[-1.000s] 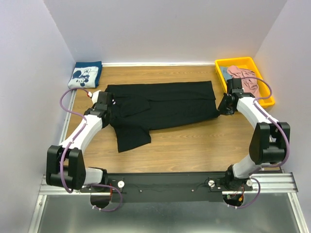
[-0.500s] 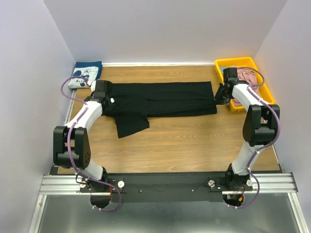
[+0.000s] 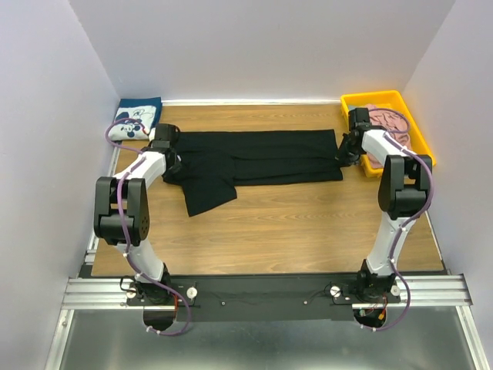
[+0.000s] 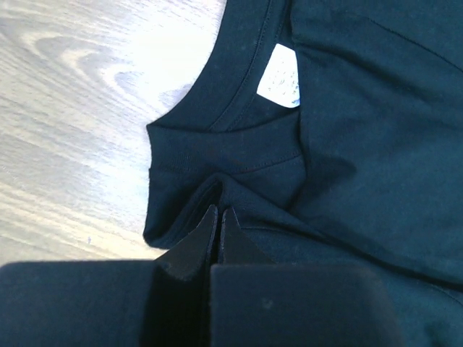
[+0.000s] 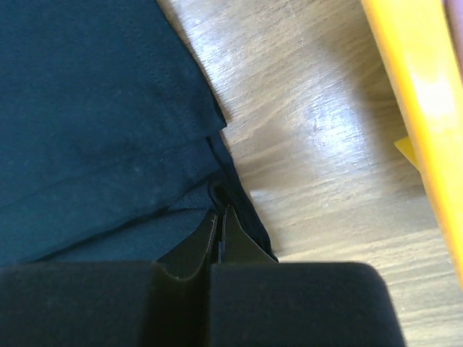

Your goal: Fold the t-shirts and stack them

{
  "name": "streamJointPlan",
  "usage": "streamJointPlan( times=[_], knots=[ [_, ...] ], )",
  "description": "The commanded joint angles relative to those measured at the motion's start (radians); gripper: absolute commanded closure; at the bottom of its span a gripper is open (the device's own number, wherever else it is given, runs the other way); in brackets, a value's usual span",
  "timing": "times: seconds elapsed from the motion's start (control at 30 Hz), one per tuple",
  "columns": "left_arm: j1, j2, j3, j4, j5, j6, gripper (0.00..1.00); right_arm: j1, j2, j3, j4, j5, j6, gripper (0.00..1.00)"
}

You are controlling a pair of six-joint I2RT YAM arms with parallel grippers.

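T-shirts show in three places. The black t-shirt (image 3: 262, 154) lies as a long band across the upper middle of the counter (image 3: 308, 223). The navy t-shirt (image 3: 135, 119) sits folded in the upper left corner with its white cartoon print up, and the pink t-shirt (image 3: 389, 123) is bunched in the yellow bin (image 3: 377, 95) at the upper right. The left hand (image 4: 219, 217) is closed tight, pinching a ridge of black cloth just below the collar, where the white label (image 4: 281, 74) shows inside the neckline. The right hand (image 5: 218, 217) is likewise closed, nipping the layered corner at the opposite end, near the bin. The step in hand looks like the lengthwise fold of the black one: both ends are gripped low at the counter and the body lies doubled. One flap, likely the sleeve side, juts toward the lower left. The next move probably calls for both hands to let go without dragging the cloth, then bring that flap in before folding across.
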Motion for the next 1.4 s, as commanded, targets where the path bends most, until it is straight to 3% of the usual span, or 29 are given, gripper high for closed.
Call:
streamJointPlan(
  times=[0.0, 0.1, 0.13, 0.17, 0.37, 0.53, 0.7, 0.87, 1.1, 1.37],
  knots=[
    [0.011, 0.041, 0.021, 0.044, -0.004, 0.012, 0.98, -0.006, 0.036, 0.033, 0.013, 0.03, -0.012, 0.96],
    [0.015, 0.052, 0.017, 0.05, -0.009, 0.007, 0.91, -0.006, 0.053, 0.042, 0.014, 0.022, -0.014, 0.93],
    [0.015, 0.05, 0.014, 0.05, -0.009, 0.006, 0.83, -0.008, 0.055, 0.045, 0.014, 0.018, -0.014, 0.9],
    [0.013, 0.036, 0.007, 0.055, -0.012, 0.004, 0.79, -0.008, 0.052, 0.045, 0.016, 0.002, -0.02, 0.8],
    [0.011, -0.078, -0.038, 0.057, -0.037, 0.006, 0.43, -0.006, -0.008, 0.025, 0.013, -0.03, -0.04, 0.49],
    [-0.008, -0.235, -0.156, 0.052, -0.057, 0.005, 0.29, 0.012, -0.139, -0.031, 0.016, -0.033, -0.038, 0.38],
    [-0.068, -0.396, -0.284, 0.027, -0.063, 0.006, 0.28, 0.06, -0.262, -0.14, 0.025, -0.002, -0.04, 0.34],
    [-0.165, -0.496, -0.387, -0.016, 0.02, 0.001, 0.25, 0.081, -0.358, -0.254, 0.063, -0.01, -0.021, 0.31],
    [-0.228, -0.432, -0.442, -0.003, 0.068, -0.024, 0.24, 0.09, -0.405, -0.35, 0.097, -0.035, -0.004, 0.25],
    [-0.254, -0.283, -0.442, 0.027, 0.072, -0.044, 0.41, 0.095, -0.421, -0.39, 0.108, -0.071, -0.006, 0.24]
  ],
)
